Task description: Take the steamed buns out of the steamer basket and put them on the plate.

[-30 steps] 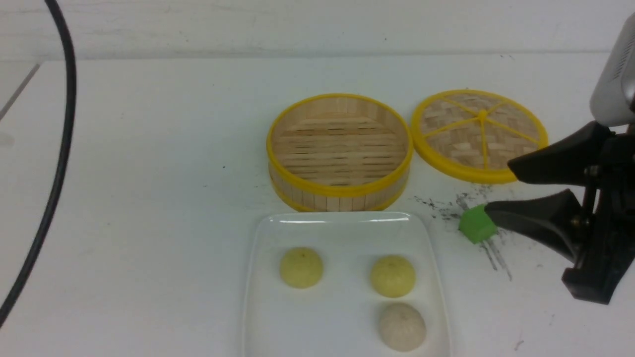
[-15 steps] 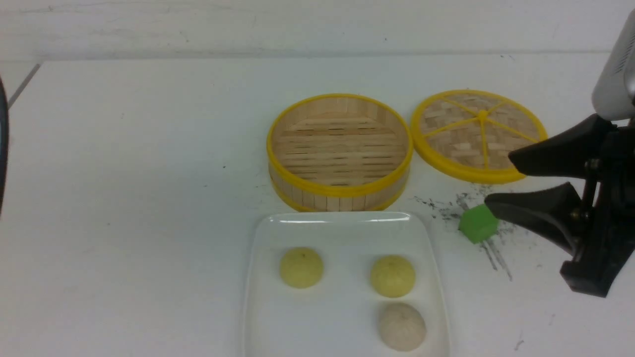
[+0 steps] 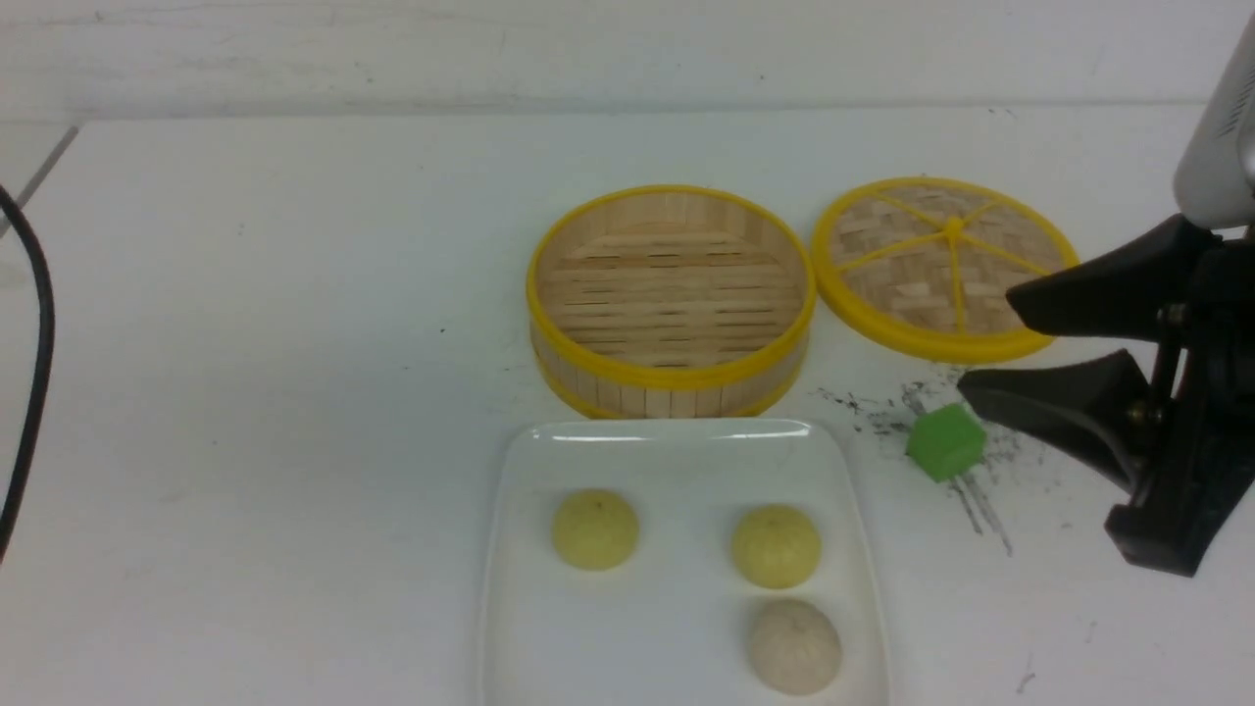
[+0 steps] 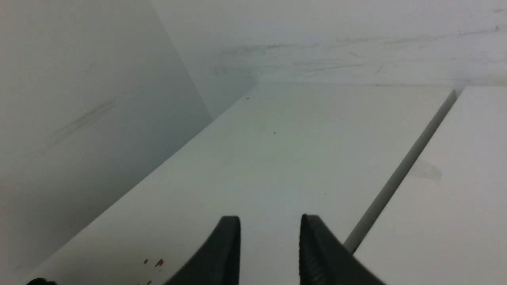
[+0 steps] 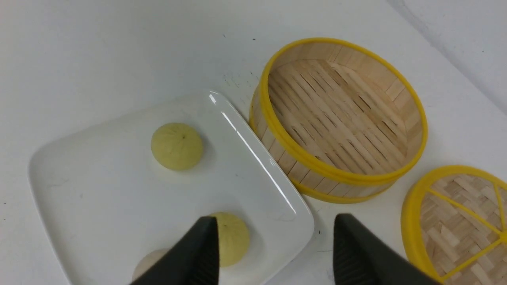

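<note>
Front view: mounted between the arms, raised, facing forward and down across the table [image 3: 294,343] to the back wall [image 3: 627,49]; middle distance.
Right wrist view: behind the right gripper [image 5: 275,217], tilted down, close above the plate [image 5: 99,206], steamer basket [image 5: 291,168] and lid [image 5: 455,221]; all three also lie in the front view.
Left wrist view: behind the left gripper [image 4: 270,217], raised, facing the table and a wall corner [image 4: 198,79]; overlap with the other views cannot be told.

Near edge of plate [image 3: 677,471] beyond front view's bottom; beige bun [image 5: 151,263] mostly behind right gripper's left claw [image 5: 276,220].
</note>
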Controlling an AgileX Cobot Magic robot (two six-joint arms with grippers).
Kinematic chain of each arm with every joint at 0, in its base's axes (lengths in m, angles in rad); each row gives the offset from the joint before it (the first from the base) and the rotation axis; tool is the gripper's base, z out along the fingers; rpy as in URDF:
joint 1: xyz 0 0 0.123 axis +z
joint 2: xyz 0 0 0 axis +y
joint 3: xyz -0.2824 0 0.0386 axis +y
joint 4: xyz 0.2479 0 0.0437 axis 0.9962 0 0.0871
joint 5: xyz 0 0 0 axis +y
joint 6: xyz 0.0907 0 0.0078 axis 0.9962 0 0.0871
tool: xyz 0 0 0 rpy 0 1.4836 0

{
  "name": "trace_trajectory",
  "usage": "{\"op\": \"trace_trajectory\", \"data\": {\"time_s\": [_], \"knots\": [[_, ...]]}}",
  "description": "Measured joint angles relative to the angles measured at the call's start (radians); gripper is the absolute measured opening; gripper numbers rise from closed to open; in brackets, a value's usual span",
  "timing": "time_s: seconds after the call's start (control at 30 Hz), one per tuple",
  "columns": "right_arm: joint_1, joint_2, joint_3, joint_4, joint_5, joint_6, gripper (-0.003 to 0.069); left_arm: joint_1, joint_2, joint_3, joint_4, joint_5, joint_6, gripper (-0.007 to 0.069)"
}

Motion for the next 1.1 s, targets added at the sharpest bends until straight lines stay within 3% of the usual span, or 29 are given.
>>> {"op": "trace_trajectory", "data": {"time_s": [0.13, 0.23, 0.3, 0.33, 0.43, 0.47, 0.53, 0.6, 0.63, 0.8, 0.9, 1.0, 1.03, 1.07, 1.1], "knots": [[0.000, 0.000, 0.000, 0.000, -0.001, 0.000, 0.0399, 0.000, 0.000, -0.010, 0.002, 0.210, -0.098, 0.0242], [0.000, 0.000, 0.000, 0.000, -0.001, 0.000, 0.0399, 0.000, 0.003, -0.011, 0.016, 0.545, -0.295, 0.0242], [0.000, 0.000, 0.000, 0.000, -0.001, 0.000, 0.0399, 0.000, 0.010, -0.011, 0.023, 0.658, -0.362, 0.0242], [0.000, 0.000, 0.000, 0.000, -0.001, 0.000, 0.0399, 0.000, 0.027, -0.011, 0.035, 0.826, -0.454, 0.0242], [0.000, 0.000, 0.000, 0.000, -0.001, 0.000, 0.0399, 0.000, 0.047, -0.011, 0.046, 0.986, -0.543, 0.0242], [0.000, 0.000, 0.000, 0.000, -0.001, 0.000, 0.0399, 0.000, 0.064, -0.011, 0.064, 1.137, -0.625, 0.0242], [0.000, 0.000, 0.000, 0.000, -0.001, 0.000, 0.0399, 0.000, 0.080, -0.011, 0.097, 1.297, -0.714, 0.0242], [0.000, 0.000, 0.000, 0.000, -0.002, 0.000, 0.0399, 0.000, 0.088, -0.011, 0.126, 1.376, -0.769, 0.0242], [0.000, 0.000, 0.000, 0.000, -0.002, 0.000, 0.0399, 0.000, 0.101, -0.011, 0.193, 1.501, -0.880, 0.0242], [0.000, 0.000, 0.000, 0.000, -0.002, 0.000, 0.0399, 0.000, 0.121, -0.011, 0.526, 1.845, -1.219, 0.0242], [0.000, 0.002, 0.000, 0.000, -0.005, 0.000, 0.0399, 0.000, 0.121, -0.011, 0.823, 2.035, -1.439, 0.0242], [0.000, 0.005, 0.000, 0.000, -0.006, 0.000, 0.0399, 0.000, 0.121, -0.011, 0.981, 2.096, -1.523, 0.0242], [0.000, 0.008, 0.000, 0.000, -0.006, 0.000, 0.0399, 0.000, 0.121, -0.011, 1.137, 2.124, -1.599, 0.0242], [0.000, 0.009, 0.000, 0.000, -0.006, 0.000, 0.0399, 0.000, 0.121, -0.011, 1.153, 2.125, -1.599, 0.0242], [0.000, 0.013, 0.000, 0.000, -0.006, 0.000, 0.0399, 0.000, 0.121, -0.011, 1.269, 2.127, -1.652, 0.0242]]}}
